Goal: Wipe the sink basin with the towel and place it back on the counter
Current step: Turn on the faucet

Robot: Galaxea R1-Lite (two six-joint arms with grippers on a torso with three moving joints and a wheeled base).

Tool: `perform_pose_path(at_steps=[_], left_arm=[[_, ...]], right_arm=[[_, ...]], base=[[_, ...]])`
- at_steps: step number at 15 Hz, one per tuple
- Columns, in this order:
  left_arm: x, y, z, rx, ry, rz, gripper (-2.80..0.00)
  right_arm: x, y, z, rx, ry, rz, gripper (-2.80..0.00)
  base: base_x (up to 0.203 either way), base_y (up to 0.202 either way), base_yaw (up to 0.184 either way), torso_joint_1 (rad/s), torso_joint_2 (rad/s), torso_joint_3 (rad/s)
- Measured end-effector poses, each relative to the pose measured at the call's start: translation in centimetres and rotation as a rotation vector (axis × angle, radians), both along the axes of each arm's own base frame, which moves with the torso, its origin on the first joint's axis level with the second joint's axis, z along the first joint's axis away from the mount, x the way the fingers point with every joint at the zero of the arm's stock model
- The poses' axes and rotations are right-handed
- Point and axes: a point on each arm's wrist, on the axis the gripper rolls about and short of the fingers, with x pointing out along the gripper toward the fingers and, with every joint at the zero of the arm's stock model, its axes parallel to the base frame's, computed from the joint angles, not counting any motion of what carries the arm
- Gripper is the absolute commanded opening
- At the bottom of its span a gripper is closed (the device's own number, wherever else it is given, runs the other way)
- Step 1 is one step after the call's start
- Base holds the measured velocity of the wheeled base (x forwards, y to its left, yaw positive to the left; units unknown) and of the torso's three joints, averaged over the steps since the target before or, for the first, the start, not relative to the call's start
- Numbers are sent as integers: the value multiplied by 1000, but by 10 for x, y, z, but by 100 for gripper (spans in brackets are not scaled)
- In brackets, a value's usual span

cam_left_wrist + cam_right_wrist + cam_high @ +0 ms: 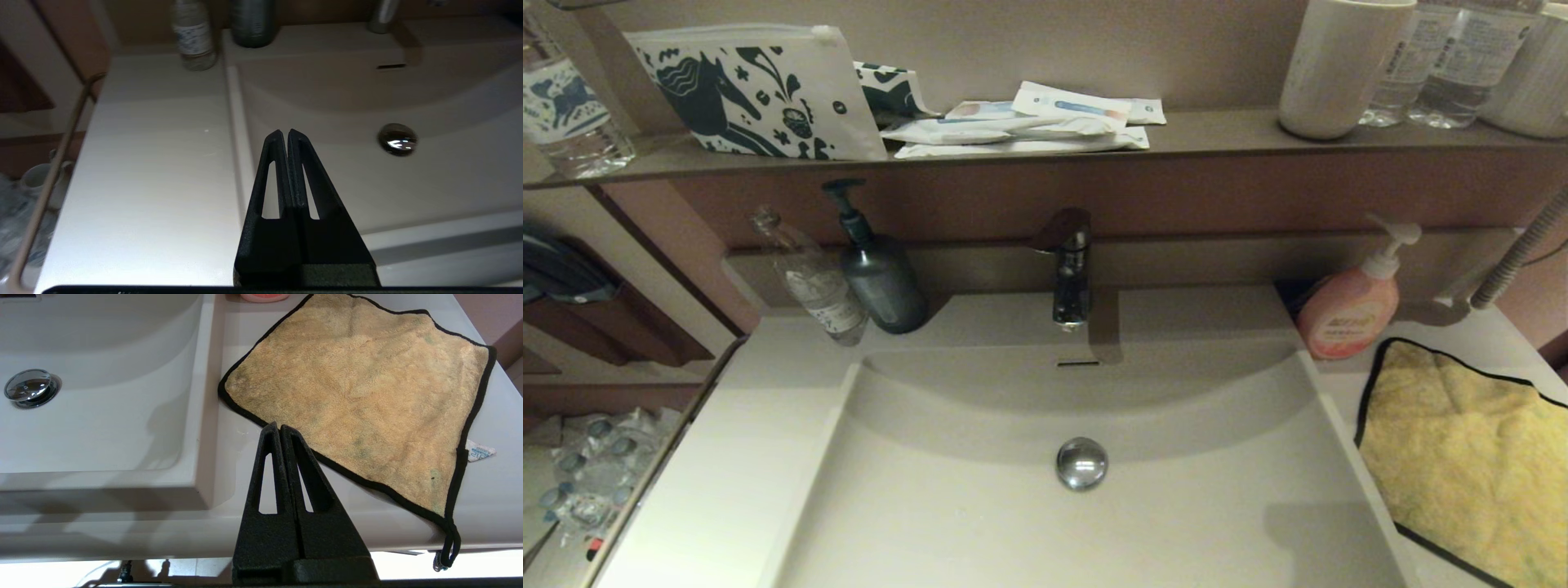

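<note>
The mustard-yellow towel with black edging lies flat on the counter to the right of the sink basin. In the right wrist view the towel spreads out ahead of my right gripper, which is shut and empty, hovering above the counter strip near the towel's near edge. My left gripper is shut with nothing in it, above the basin's left rim. The chrome drain plug sits mid-basin. Neither gripper shows in the head view.
A chrome faucet stands behind the basin. A dark pump bottle and a clear bottle stand at back left, a pink soap dispenser at back right by the towel. A brown shelf above holds a pouch, packets, cup and bottles.
</note>
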Motion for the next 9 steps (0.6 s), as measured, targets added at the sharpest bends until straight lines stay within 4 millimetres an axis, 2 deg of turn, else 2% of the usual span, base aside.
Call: perform_pose_path(at_steps=[4, 6, 9], left_arm=[[21, -2, 31, -15, 83, -102, -280], [41, -3, 46, -46, 105, -136, -280], [82, -5, 65, -86, 118, -181, -280]], right_arm=[[0, 0, 0, 0, 0, 0, -280], [0, 0, 0, 0, 0, 0, -280], [0, 0, 0, 0, 0, 0, -280]], base=[[0, 0, 0, 0, 0, 0], [0, 0, 0, 0, 0, 0], [0, 0, 0, 0, 0, 0]])
